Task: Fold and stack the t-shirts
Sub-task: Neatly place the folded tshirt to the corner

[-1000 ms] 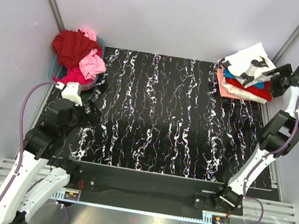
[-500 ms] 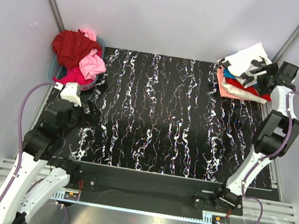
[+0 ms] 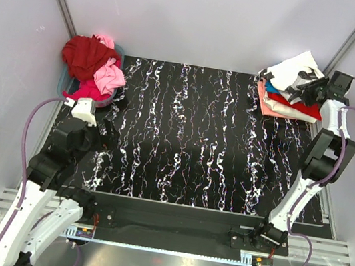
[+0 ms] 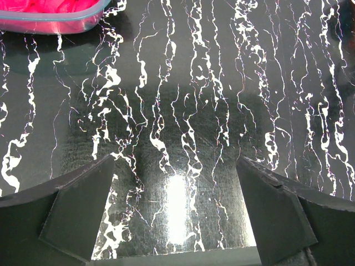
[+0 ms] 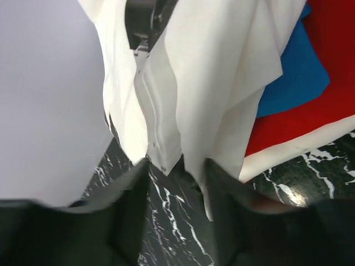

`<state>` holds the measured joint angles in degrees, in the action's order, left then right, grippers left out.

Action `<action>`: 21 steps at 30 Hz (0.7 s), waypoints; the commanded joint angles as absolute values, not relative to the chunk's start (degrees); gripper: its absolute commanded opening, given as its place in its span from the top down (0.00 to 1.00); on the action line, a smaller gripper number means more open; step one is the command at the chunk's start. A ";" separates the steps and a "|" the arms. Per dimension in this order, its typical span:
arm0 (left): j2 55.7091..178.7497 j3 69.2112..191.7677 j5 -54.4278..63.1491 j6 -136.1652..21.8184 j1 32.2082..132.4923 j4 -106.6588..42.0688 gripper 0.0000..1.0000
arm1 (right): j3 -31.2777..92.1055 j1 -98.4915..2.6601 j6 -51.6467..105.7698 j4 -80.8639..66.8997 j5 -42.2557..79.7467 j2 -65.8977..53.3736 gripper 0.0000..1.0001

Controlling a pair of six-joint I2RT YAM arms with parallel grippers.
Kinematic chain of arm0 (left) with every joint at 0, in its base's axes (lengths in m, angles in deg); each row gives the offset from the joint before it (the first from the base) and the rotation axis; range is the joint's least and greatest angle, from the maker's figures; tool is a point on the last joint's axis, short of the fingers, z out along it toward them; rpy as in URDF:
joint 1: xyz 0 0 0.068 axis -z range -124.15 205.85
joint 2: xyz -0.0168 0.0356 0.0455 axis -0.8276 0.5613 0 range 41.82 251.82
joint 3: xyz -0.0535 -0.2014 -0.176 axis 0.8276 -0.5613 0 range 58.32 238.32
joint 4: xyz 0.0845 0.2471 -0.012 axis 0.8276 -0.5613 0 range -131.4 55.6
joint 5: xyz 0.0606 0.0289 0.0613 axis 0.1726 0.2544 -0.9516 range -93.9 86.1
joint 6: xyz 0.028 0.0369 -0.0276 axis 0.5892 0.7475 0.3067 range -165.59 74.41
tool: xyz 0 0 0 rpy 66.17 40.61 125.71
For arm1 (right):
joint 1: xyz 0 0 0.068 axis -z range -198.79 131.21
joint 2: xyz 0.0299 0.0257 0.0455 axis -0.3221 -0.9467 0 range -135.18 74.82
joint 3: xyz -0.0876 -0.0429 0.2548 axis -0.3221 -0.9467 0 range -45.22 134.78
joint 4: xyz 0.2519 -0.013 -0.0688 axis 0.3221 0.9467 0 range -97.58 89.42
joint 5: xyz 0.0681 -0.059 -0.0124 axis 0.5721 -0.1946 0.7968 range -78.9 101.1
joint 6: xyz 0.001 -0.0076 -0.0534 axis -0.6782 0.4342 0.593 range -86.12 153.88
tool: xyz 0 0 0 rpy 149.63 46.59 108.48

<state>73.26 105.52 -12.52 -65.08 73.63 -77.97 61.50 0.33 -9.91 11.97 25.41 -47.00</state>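
The left claw (image 4: 175,185) hangs open over the black, white-veined table (image 3: 188,148), holding nothing, near the blue plastic tub (image 3: 62,81). The tub holds a heap of unfolded dark red and pink t-shirts (image 3: 94,62) at the far left corner. The right claw (image 5: 176,185) is at the far right corner against the stack of folded t-shirts (image 3: 289,100). Its jaws stand narrowly apart, with the hem of the white black-printed t-shirt (image 5: 222,66) hanging between them, unclamped. Below this lie blue (image 5: 288,83), red (image 5: 324,124) and pale (image 5: 288,155) layers.
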 commanded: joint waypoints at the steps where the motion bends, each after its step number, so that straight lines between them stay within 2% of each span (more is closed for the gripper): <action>1: 73.02 105.43 -12.86 -64.49 73.34 -75.36 0.01 | 64.64 -0.42 -9.37 12.02 26.40 -49.80 0.54; 3: 72.94 105.43 -12.95 -64.58 73.34 -75.44 0.01 | 64.99 -0.59 -8.67 12.90 26.13 -50.69 0.75; 8: 72.85 105.43 -13.04 -64.67 73.34 -75.44 0.01 | 62.45 -0.68 -8.93 11.58 26.48 -50.43 0.90; 14: 72.67 105.43 -13.22 -64.58 73.34 -75.53 0.01 | 60.77 -0.95 -9.02 10.26 27.27 -48.75 0.95; 16: 72.67 105.43 -13.22 -64.75 73.34 -75.53 0.01 | 61.30 -1.03 -8.75 11.31 27.45 -49.02 1.00; 21: 72.15 105.43 -13.30 -64.67 73.25 -75.44 0.01 | 62.27 -0.95 -7.88 15.43 26.40 -49.63 1.00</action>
